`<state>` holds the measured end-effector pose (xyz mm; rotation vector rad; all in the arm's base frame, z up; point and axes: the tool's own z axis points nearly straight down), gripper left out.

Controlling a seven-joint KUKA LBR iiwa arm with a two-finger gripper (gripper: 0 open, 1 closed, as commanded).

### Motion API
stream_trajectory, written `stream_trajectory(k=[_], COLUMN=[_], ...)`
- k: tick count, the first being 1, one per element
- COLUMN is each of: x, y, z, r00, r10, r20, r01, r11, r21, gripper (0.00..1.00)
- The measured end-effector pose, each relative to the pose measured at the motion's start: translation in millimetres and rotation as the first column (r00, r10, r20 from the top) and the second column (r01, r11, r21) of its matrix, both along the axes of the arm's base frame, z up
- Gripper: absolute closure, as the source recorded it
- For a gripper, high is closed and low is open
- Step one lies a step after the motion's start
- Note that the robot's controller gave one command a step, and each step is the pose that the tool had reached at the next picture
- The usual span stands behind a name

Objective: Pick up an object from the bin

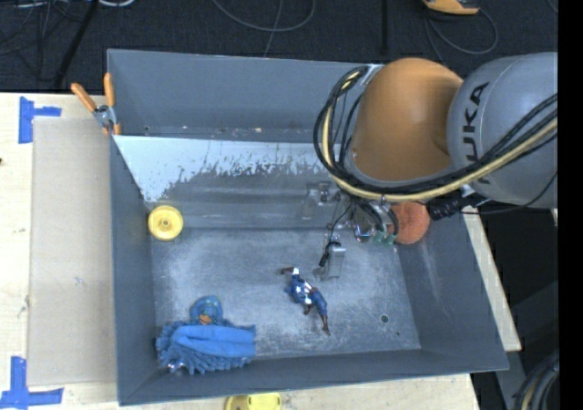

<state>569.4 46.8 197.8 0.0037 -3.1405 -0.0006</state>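
Observation:
My gripper hangs low in the middle of the bin, under the arm's orange cover. Just below and to its left a small blue and dark toy-like thing lies on the bin floor, a short gap away from the gripper. An orange-red ball rests against the right wall, to the right of the gripper and partly hidden by the arm.
A yellow round disc lies at the left wall. A blue fringed cloth with a small blue round piece on top sits in the front left corner. The arm covers the bin's back right part.

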Motion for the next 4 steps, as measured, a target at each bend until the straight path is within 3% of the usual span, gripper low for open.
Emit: stream_trajectory(k=[1,2,4], x=[-19.5,-3.5,-37.2], y=[-13,-37,-22], z=[-43,-102,-124], r00=[1.0,1.0,1.0], r10=[0.014,-0.031,-0.016], r20=[0.008,0.004,0.006], r01=[-0.014,0.031,0.016], r11=[1.0,1.0,1.0], r21=[0.001,0.0,-0.001], gripper=[0.0,0.0,0.0])
